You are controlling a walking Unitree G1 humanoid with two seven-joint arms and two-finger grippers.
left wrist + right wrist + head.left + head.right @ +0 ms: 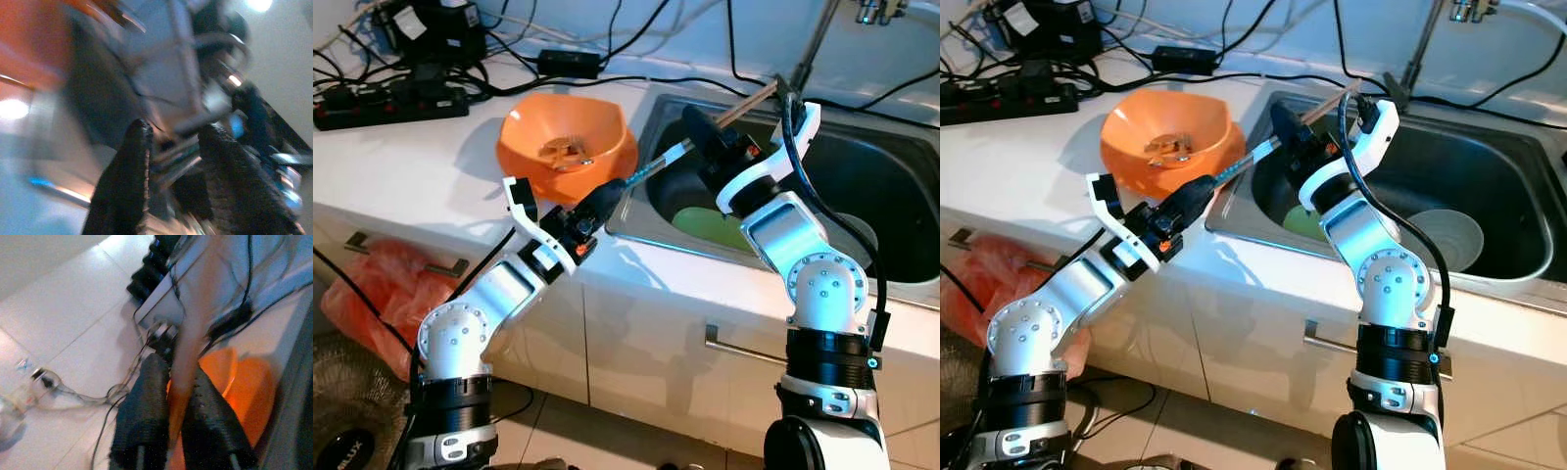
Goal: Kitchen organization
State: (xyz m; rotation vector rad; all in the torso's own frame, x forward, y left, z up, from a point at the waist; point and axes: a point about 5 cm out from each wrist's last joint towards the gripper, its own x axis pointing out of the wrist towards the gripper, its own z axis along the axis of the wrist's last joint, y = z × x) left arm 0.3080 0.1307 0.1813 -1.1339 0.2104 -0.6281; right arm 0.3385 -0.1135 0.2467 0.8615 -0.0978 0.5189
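Observation:
An orange bowl [570,147] with some scraps inside stands on the white counter [401,166] beside the steel sink [901,186]. My left gripper [607,196] is at the bowl's near rim, open around the blue-patterned end of a wooden stick-like utensil [658,164] that points toward the sink. The left wrist view is blurred, with the utensil's end [176,152] between the fingers. Over the sink's left corner my right gripper [692,125] is shut on the same wooden stick-like utensil [754,103], which slants up to the right. The right wrist view has that wooden handle [193,328] between the fingers [146,406], the bowl [244,391] behind.
A green plate [710,227] and a white bowl [1445,235] lie in the sink. The tap [813,49] rises behind it. A power strip [391,103] and cables crowd the back of the counter. A red plastic bag [372,284] hangs below by the cupboard doors.

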